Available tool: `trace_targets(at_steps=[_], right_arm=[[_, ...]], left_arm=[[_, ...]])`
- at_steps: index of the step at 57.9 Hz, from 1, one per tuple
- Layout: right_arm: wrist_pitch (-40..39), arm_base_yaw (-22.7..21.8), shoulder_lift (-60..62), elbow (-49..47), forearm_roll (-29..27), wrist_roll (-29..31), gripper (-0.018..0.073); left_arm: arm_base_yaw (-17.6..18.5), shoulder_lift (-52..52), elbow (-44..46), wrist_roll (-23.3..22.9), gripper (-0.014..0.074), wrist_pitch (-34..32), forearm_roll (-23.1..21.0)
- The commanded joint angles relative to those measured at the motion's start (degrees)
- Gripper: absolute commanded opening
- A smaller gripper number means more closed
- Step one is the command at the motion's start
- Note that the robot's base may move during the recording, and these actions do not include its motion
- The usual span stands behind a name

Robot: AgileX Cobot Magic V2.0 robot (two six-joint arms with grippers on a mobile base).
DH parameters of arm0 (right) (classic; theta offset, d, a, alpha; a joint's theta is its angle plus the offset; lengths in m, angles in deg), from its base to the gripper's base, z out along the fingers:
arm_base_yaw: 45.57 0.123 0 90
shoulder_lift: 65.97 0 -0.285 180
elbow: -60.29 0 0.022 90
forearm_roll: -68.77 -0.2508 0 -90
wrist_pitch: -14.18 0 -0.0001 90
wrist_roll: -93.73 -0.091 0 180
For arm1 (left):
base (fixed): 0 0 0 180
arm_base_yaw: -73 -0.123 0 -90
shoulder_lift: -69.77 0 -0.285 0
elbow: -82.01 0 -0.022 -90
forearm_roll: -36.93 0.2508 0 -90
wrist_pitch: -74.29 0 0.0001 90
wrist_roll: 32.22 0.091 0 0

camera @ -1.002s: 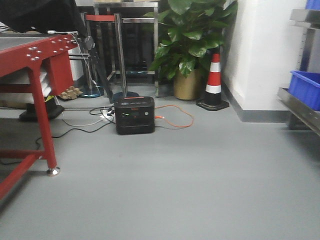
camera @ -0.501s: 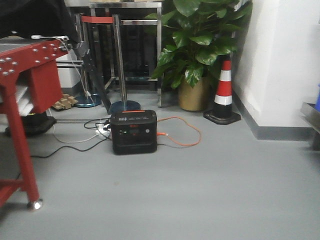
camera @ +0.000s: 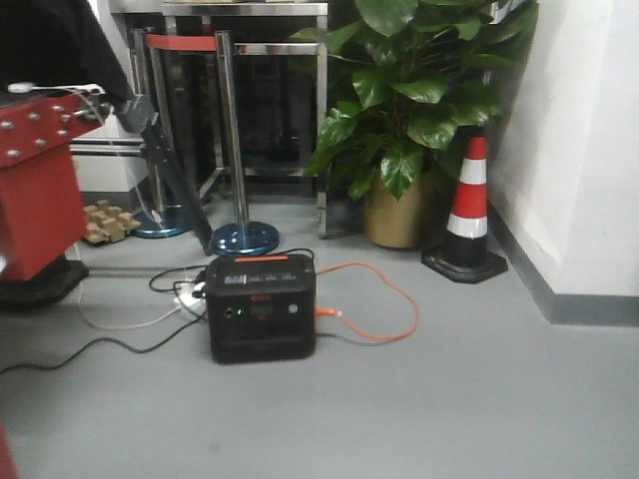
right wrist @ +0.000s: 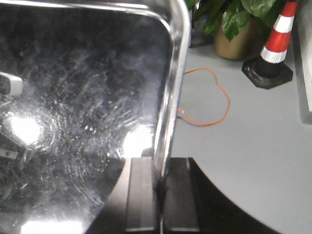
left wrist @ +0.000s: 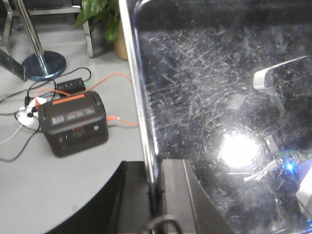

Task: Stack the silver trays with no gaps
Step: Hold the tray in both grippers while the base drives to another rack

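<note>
Steel tray (left wrist: pixel 214 78), long axis seemingly spanning left fingers (left wrist: pixel 176 195) to right fingers (right wrist: pixel 141 195).

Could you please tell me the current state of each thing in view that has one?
Silver tray: held up, gripped at two opposite rims.
Left claw: shut on silver tray's rim.
Right claw: shut on silver tray's rim.
Power station: on floor, orange cable plugged in.
Traffic cone: upright.
</note>
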Motion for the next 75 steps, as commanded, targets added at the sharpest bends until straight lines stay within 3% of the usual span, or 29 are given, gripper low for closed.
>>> trace_targets(at_steps=[1,51,66,75], right_arm=[[-3.25,0.70,0.67,-0.75,-2.89,0.96,-0.0080],[-3.25,0.70,0.67,-0.75,-2.89,0.96,-0.0080],[-3.25,0.70,0.67,-0.75,-2.89,0.96,-0.0080],[-3.35,0.70,0.67,-0.75,-2.89,0.96,-0.0080]], left_arm=[[0.85,0.52,0.48,0.63,-0.0020,-3.83,-2.73],[0.85,0.52,0.48,0.63,-0.0020,-3.83,-2.38],[0.85,0.52,0.48,0.63,-0.0020,-3.83,1.96],[0.85,0.52,0.48,0.63,-0.0020,-3.83,2.36]])
